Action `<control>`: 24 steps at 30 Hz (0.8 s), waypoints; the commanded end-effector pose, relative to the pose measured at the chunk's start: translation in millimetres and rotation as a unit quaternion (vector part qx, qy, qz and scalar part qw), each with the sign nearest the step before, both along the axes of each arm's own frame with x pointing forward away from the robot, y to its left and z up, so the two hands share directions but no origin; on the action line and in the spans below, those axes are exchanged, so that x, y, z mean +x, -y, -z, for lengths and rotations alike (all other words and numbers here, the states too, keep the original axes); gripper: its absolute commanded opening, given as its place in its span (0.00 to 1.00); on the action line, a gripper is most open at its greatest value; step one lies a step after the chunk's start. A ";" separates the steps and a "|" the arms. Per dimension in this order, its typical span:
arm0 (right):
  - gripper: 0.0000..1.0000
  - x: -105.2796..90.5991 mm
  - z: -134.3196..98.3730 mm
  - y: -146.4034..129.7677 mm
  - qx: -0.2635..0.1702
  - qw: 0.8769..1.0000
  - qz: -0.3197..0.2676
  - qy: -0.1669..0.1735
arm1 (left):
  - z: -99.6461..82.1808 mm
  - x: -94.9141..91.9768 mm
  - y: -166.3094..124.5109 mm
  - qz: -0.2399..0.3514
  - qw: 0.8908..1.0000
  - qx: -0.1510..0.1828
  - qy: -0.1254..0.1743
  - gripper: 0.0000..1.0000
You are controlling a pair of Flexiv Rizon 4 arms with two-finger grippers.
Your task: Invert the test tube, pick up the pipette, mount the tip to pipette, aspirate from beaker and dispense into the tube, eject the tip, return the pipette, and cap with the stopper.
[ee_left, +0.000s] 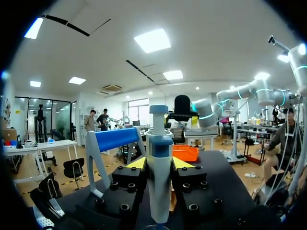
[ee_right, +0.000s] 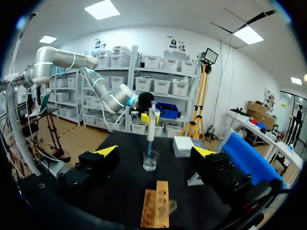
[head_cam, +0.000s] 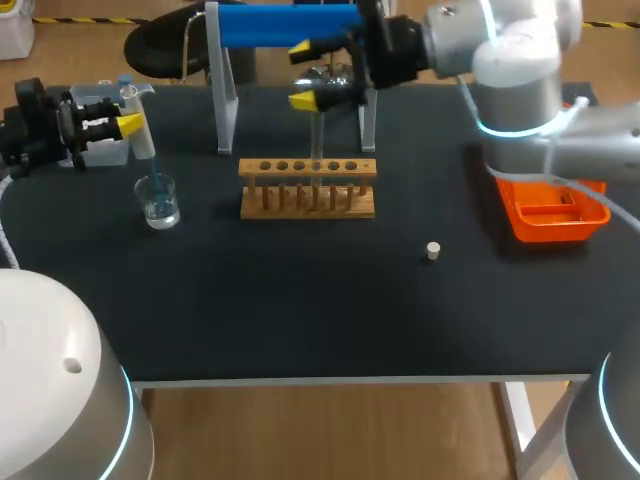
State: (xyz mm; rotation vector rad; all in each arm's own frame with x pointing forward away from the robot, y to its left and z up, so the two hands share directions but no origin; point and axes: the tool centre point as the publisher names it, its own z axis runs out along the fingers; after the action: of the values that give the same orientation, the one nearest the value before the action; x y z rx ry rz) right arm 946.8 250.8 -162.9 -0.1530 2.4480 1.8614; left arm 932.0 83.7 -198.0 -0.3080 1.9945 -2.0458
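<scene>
My left gripper [ee_left: 159,163] is clamped on the pipette [ee_left: 159,187], whose tip sits down in the beaker [head_cam: 159,203] at the table's left. Right gripper [ee_right: 156,152] is spread wide, gripping nothing, above the wooden rack [head_cam: 308,190] mid-table. The test tube [head_cam: 316,150] stands in the rack. The stopper [head_cam: 433,250] lies loose to the right, near the orange tray [head_cam: 550,215].
</scene>
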 end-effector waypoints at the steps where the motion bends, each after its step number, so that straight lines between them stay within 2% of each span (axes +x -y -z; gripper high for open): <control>1: 1.00 5.4 13.8 42.9 0.003 1.000 -0.003 0.000 | 0.3 0.7 -0.8 0.002 1.000 -0.001 0.000 0.00; 13: 1.00 22.8 70.1 69.8 -0.006 1.000 -0.014 -0.020 | 0.3 0.7 -0.8 0.002 1.000 -0.001 0.000 0.00; 20: 1.00 23.5 93.6 68.2 -0.046 0.999 -0.009 -0.011 | 0.3 0.7 -0.8 0.002 1.000 -0.001 0.000 0.00; 24: 1.00 25.0 103.3 61.7 -0.048 0.999 -0.005 -0.015 | 0.3 0.7 -0.8 0.002 1.000 -0.001 0.000 0.00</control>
State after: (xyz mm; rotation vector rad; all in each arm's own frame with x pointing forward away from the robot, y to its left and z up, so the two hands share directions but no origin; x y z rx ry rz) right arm 969.8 182.6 -260.2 -0.1451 2.5602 1.7710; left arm 932.0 83.6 -198.0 -0.3079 1.9946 -2.0459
